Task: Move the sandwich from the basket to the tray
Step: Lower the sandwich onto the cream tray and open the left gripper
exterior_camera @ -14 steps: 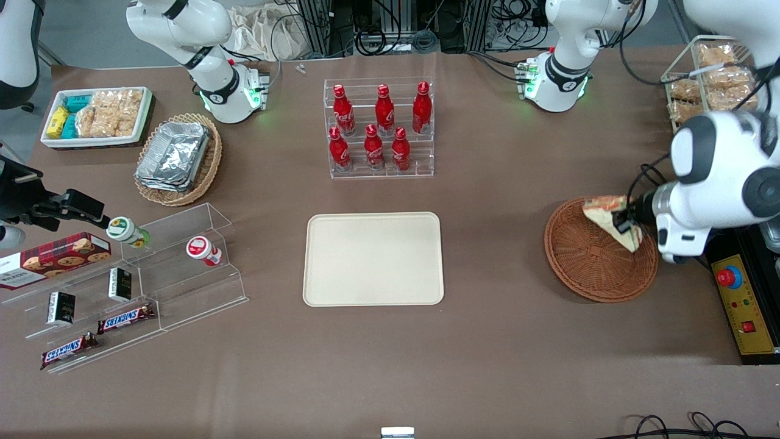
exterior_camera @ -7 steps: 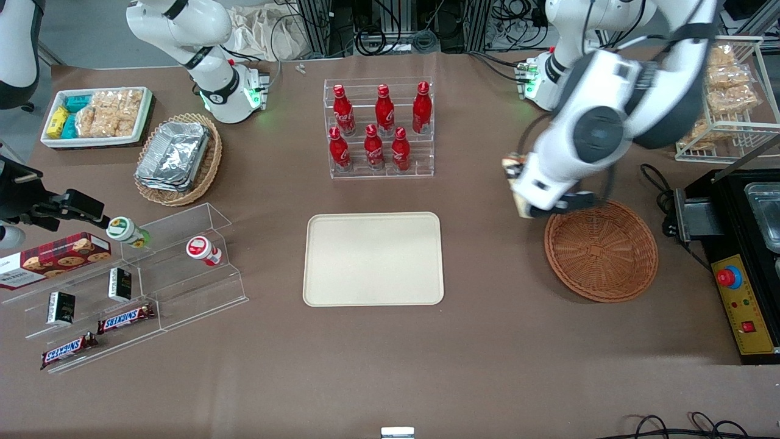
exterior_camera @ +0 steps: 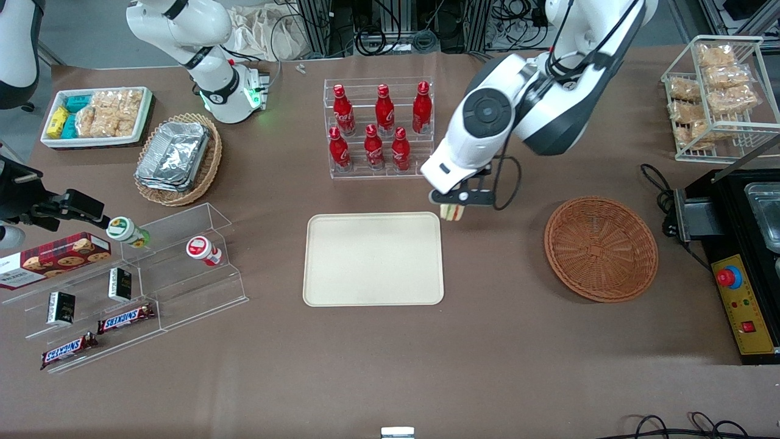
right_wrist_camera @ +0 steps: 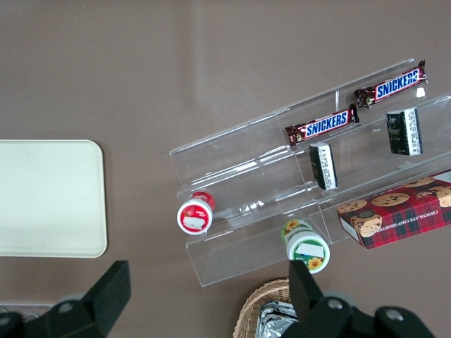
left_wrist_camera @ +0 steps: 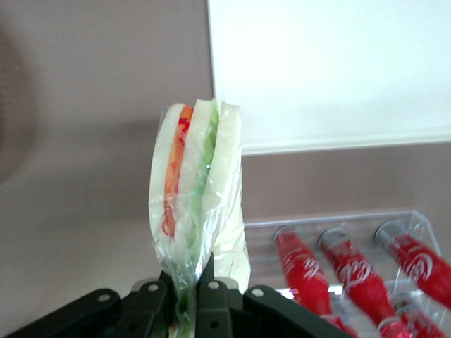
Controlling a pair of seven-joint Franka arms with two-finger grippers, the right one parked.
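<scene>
Brown tabletop lies bare between the tray (exterior_camera: 373, 258) and the basket (exterior_camera: 601, 249). We see the gripper (exterior_camera: 458, 198) clamped on the sandwich (exterior_camera: 451, 211), held in the air high above the tray's corner nearest the basket. Red bottles (exterior_camera: 378, 127) carry Coca-Cola script; two bars (right_wrist_camera: 356, 109) read SNICKERS.

Lab mock shop: snack displays (exterior_camera: 128, 286).

Arm hides most of sandwich (exterior_camera: 451, 211); claw (left_wrist_camera: 189, 296) fingertips visible in wrist view.
</scene>
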